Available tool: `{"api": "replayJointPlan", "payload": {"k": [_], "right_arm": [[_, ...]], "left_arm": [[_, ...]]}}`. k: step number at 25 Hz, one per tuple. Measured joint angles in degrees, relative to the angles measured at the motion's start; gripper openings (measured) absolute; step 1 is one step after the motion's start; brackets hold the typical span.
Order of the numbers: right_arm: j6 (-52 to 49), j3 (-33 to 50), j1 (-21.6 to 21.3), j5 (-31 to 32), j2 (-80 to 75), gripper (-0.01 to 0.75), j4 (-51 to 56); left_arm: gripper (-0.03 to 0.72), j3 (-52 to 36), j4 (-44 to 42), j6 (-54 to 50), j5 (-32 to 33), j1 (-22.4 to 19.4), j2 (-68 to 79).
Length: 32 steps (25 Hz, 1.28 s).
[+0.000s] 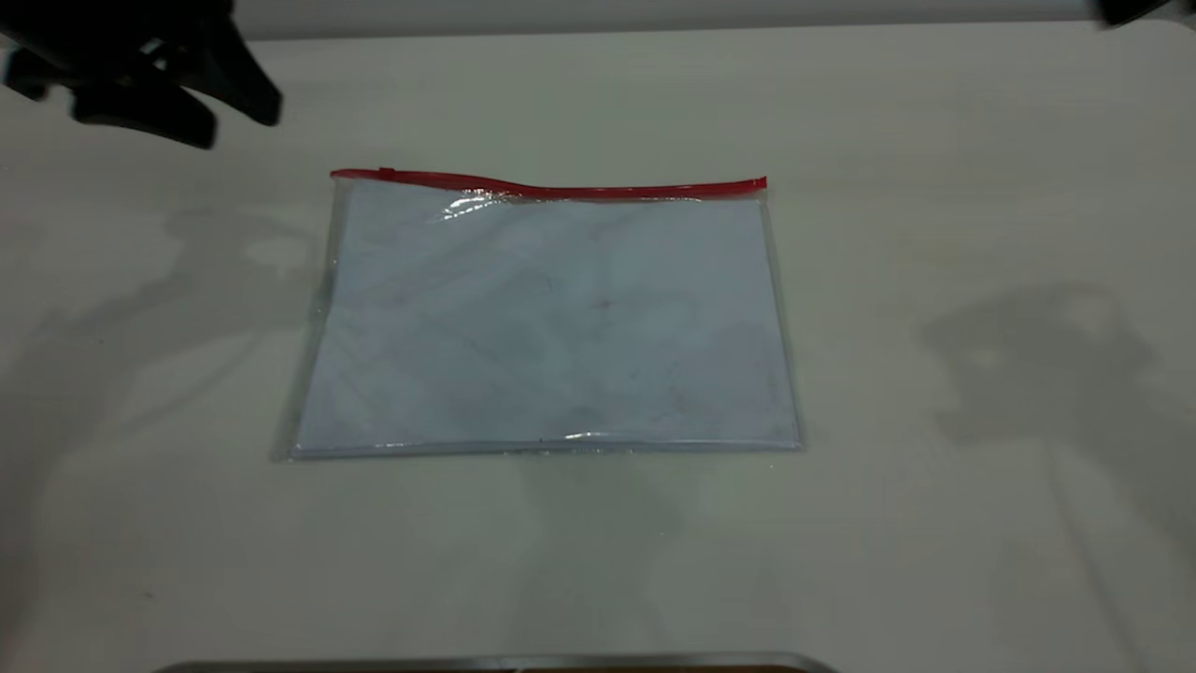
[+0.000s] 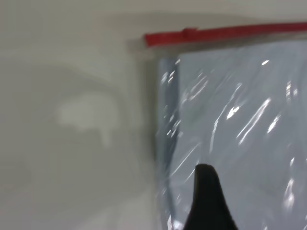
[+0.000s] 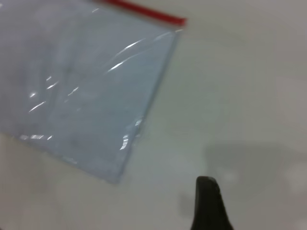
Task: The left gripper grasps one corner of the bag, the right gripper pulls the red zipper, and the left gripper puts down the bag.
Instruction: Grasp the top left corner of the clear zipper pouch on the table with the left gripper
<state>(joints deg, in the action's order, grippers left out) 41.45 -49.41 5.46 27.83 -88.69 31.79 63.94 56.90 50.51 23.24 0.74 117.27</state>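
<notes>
On the pale table (image 1: pixel 934 561) the bag (image 1: pixel 547 318) is lying flat in the middle, looking light, limp and slippery, so the left gripper (image 1: pixel 210 112), hovering open near the red zipper (image 1: pixel 551 189), should be pinching the corner of the bag (image 1: pixel 341 187).

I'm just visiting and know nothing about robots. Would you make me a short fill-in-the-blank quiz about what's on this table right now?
1. The bag lies flat on the ____.
2. The zipper along the bag's far edge is coloured ____.
3. The left gripper hovers off the bag's far ____ corner in the exterior view, touching nothing.
4. Through the clear plastic you can see pale ____ sheets.

Missing words: table; red; left; blue
</notes>
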Motion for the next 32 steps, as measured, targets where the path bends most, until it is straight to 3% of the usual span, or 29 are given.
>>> {"api": "replayJointPlan", "payload": {"k": [4, 8, 16, 29, 32], "right_arm": [[1.3, -0.7, 4.3, -1.3, -3.6, 0.537, 0.1], [1.7, -0.7, 5.9, -1.7, -5.5, 0.537, 0.1], [1.7, -0.9, 6.0, -2.5, -6.1, 0.537, 0.2], [1.7, -0.9, 6.0, -2.8, -6.1, 0.537, 0.2], [1.7, -0.9, 6.0, -3.5, -6.1, 0.537, 0.2]], "left_arm": [[0.567, 0.3, 15.6, 16.2, 0.4, 0.0, 4.0], [0.567, 0.4, 23.4, 24.4, -2.4, 0.0, 7.6], [0.567, 3.4, 25.2, 26.1, -4.1, 0.0, 15.4], [0.567, 11.9, 26.7, 26.1, 2.0, 0.0, 25.1], [0.538, 13.2, 27.1, 26.1, 4.0, 0.0, 26.3]]}}
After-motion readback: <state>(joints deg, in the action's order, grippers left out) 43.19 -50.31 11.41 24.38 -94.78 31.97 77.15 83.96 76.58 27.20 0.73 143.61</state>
